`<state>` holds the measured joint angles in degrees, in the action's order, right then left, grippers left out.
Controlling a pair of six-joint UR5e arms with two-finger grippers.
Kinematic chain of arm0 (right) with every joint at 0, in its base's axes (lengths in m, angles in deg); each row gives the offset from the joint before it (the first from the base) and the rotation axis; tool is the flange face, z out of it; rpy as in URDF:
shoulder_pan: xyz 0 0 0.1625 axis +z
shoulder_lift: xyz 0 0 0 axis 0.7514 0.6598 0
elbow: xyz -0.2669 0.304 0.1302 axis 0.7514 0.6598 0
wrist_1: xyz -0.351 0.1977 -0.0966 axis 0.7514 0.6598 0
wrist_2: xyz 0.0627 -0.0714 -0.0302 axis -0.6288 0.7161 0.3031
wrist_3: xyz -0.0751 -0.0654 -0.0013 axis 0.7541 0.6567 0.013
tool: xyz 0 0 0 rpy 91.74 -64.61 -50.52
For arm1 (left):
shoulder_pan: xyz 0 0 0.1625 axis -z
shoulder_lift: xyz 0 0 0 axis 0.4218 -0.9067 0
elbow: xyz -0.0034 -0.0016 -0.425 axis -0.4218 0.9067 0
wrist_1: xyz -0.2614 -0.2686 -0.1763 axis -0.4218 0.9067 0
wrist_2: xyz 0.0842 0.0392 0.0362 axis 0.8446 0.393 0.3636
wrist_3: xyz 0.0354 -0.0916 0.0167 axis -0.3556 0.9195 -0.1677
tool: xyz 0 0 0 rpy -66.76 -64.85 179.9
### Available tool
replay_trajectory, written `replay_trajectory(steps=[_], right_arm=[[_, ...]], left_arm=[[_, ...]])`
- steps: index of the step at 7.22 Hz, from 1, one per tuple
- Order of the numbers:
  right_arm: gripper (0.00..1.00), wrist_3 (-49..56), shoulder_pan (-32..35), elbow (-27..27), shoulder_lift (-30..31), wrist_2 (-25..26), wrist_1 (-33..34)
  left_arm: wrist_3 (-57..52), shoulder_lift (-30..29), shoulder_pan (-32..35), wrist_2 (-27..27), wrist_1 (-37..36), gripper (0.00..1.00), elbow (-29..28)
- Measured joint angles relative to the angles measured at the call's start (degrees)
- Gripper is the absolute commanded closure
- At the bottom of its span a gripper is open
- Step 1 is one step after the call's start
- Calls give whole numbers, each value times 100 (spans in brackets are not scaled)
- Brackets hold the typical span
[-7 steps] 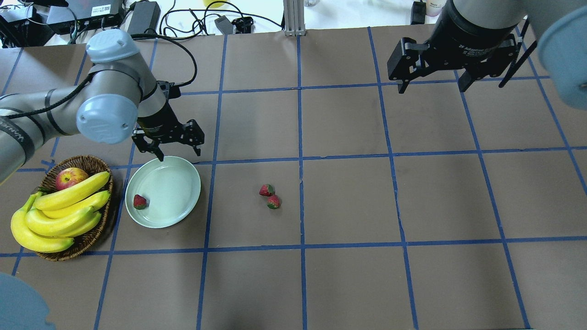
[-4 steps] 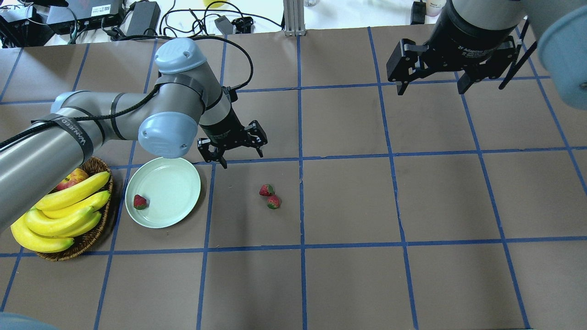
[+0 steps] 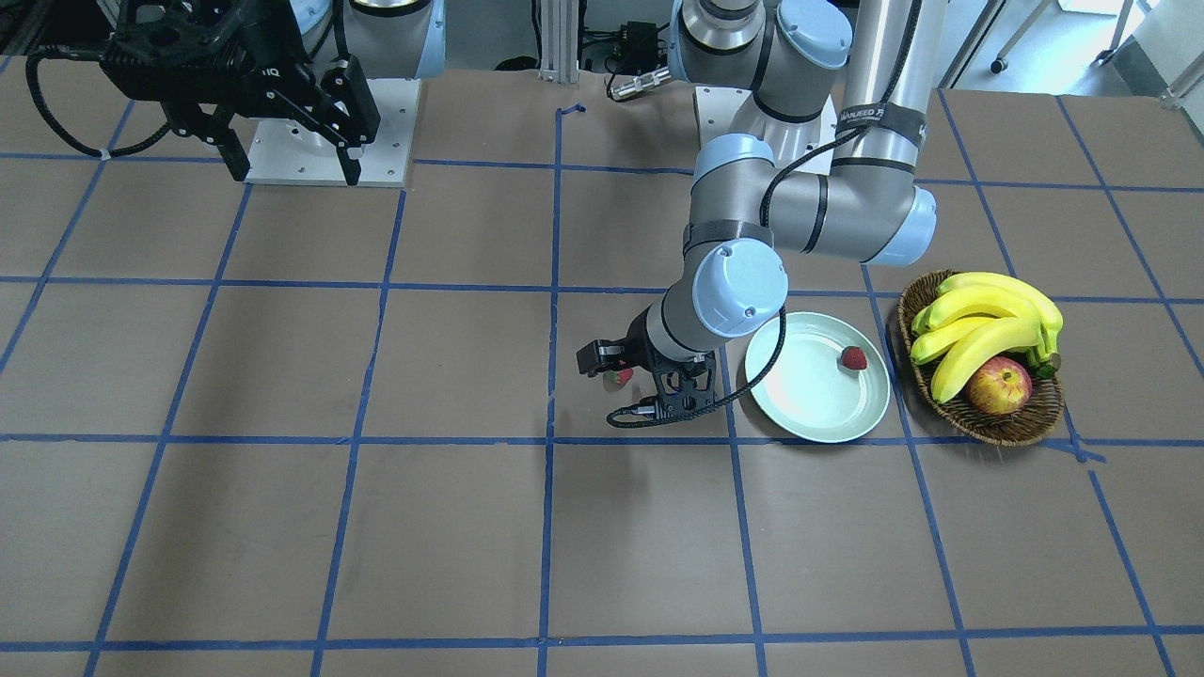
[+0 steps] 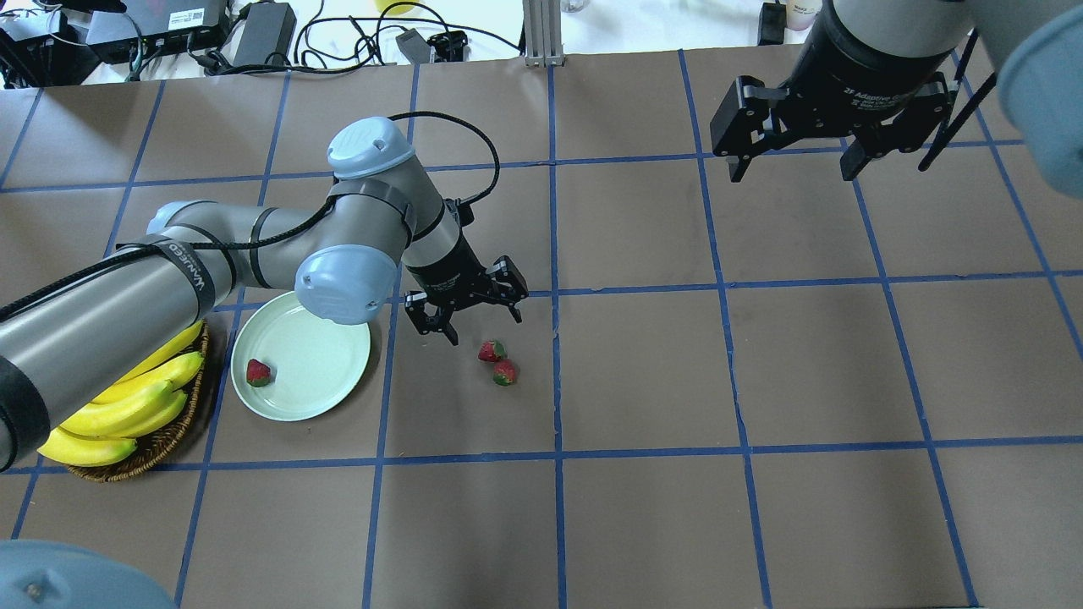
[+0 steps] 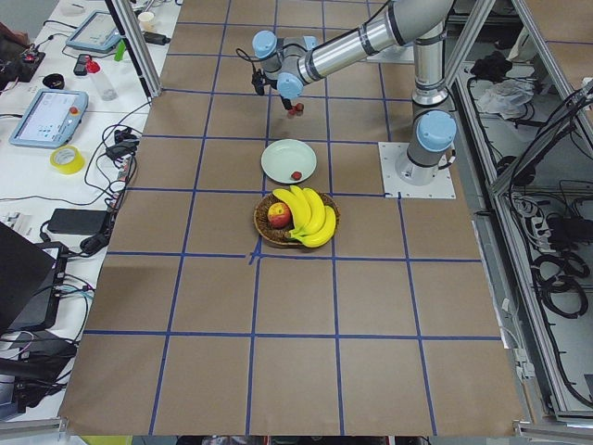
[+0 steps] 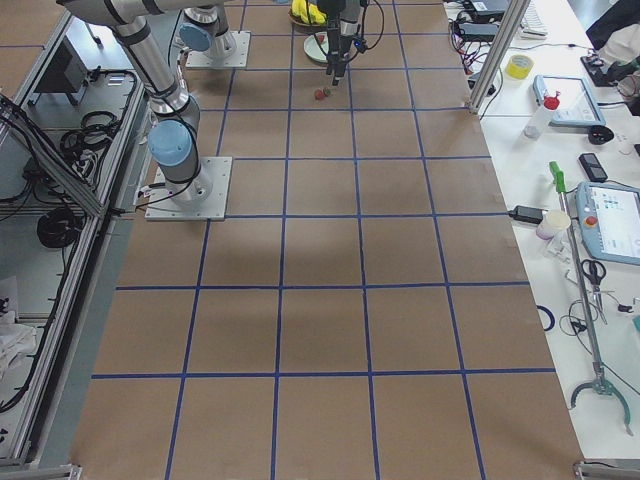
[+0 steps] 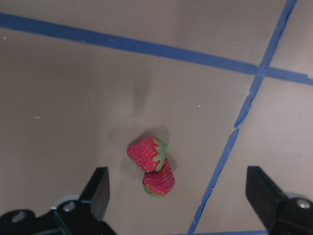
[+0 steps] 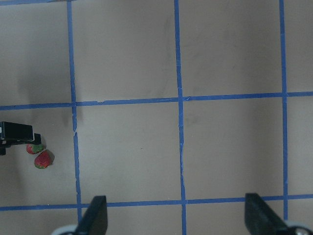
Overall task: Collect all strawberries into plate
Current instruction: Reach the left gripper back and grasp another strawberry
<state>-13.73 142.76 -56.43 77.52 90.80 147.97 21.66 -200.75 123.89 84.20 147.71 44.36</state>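
Strawberry pair just beside left tool

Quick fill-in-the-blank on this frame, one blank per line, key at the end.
Exactly ___ strawberry lies on the plate.
___ more strawberries lie outside it, touching each other.
The left gripper hovering by that pair is ___, holding nothing.
The basket holds bananas and one ___.

Missing words: one; two; open; apple
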Motion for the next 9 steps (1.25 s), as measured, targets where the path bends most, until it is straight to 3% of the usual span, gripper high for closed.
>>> replay_trajectory(steps=[3, 5, 7, 9], right_arm=[[0, 2, 0, -14, -7, -8, 10], [0, 2, 0, -16, -9, -7, 8], [0, 2, 0, -20, -4, 4, 5], [0, 2, 0, -17, -1, 0, 5]], left_arm=[[9, -151, 8, -12, -192, 11, 162], [8, -248, 11, -17, -207, 28, 172], [3, -273, 11, -26, -211, 100, 169], [-8, -299, 11, -36, -214, 100, 162]])
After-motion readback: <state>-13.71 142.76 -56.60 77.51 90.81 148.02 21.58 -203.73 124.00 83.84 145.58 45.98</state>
